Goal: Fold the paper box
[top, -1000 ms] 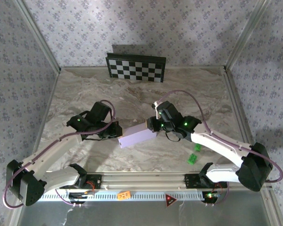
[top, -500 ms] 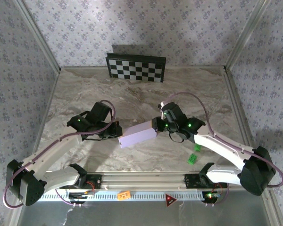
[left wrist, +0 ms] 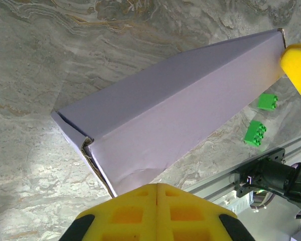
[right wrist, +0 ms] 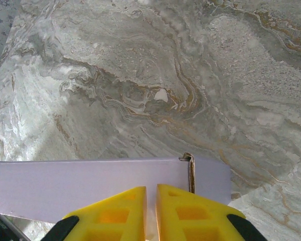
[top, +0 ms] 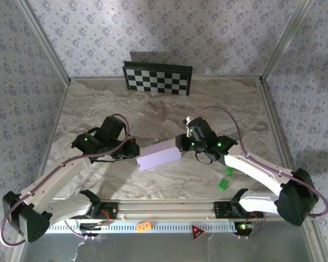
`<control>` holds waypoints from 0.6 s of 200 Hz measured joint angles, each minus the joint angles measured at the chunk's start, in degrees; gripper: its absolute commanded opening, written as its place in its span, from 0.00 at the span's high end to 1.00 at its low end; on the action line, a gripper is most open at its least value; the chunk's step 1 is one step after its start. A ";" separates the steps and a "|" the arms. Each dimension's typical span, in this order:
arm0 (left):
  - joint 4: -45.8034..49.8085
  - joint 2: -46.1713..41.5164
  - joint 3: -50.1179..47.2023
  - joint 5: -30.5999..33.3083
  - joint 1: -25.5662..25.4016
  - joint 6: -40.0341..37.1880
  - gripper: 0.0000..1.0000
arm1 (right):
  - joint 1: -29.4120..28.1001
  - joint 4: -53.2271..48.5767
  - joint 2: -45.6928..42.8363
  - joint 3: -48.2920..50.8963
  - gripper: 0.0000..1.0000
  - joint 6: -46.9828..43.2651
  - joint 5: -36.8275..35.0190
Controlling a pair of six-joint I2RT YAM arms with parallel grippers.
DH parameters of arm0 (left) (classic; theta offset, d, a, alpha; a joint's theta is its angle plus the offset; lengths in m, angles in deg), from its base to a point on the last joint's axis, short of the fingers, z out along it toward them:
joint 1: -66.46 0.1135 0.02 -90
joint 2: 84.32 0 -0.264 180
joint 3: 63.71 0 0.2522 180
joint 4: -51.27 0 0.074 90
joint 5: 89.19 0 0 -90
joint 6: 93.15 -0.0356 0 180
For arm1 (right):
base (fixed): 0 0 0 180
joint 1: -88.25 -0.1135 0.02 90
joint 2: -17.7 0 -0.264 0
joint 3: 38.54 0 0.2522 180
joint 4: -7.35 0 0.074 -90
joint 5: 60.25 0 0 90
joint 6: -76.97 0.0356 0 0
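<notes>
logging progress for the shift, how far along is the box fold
Mostly done: the paper box is already a long lavender box shape. In hand: nothing; the left tool and right tool are near its opposite ends. Still to do: the end seam gapes and a tab stands proud, so both likely need tucking.

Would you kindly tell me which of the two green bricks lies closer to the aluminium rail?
The front brick, lying clear of the right arm; the other brick sits farther back, right beside that arm.
</notes>
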 measured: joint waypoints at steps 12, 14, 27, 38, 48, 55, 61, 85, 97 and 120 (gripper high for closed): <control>-0.98 0.00 -1.42 -0.44 0.07 0.04 1.00 | 0.00 0.00 0.04 -0.04 0.84 0.00 0.00; -1.14 0.07 -1.81 -0.52 0.07 -0.02 1.00 | 0.00 0.00 0.04 -0.04 0.84 0.00 0.00; -1.55 0.70 -4.13 -1.22 0.07 0.00 1.00 | 0.00 -0.07 0.04 -0.04 0.84 0.00 0.02; -2.14 0.94 -4.59 -2.16 0.09 -0.02 1.00 | 0.07 -0.26 -0.02 -0.04 0.84 0.00 -0.02; -2.71 0.94 -5.27 -2.43 0.15 -0.04 1.00 | 0.17 -0.28 0.00 -0.04 0.84 0.00 0.02; -3.15 0.83 -5.68 -2.56 0.35 -0.09 1.00 | 0.24 -0.28 -0.02 -0.04 0.84 0.00 0.02; -3.45 0.59 -6.03 -2.69 0.42 -0.17 1.00 | 0.26 -0.31 -0.02 -0.04 0.84 0.00 0.04; -3.82 0.46 -6.23 -3.02 0.83 -0.22 1.00 | 0.26 -1.18 0.00 -0.68 0.84 0.00 0.26; -3.82 0.48 -6.23 -3.13 0.83 -0.24 1.00 | 0.26 -2.03 0.00 -1.16 0.84 0.00 0.55; -3.82 0.57 -6.14 -3.15 1.03 -0.24 1.00 | 0.20 -3.32 0.02 -2.12 0.83 -0.04 1.81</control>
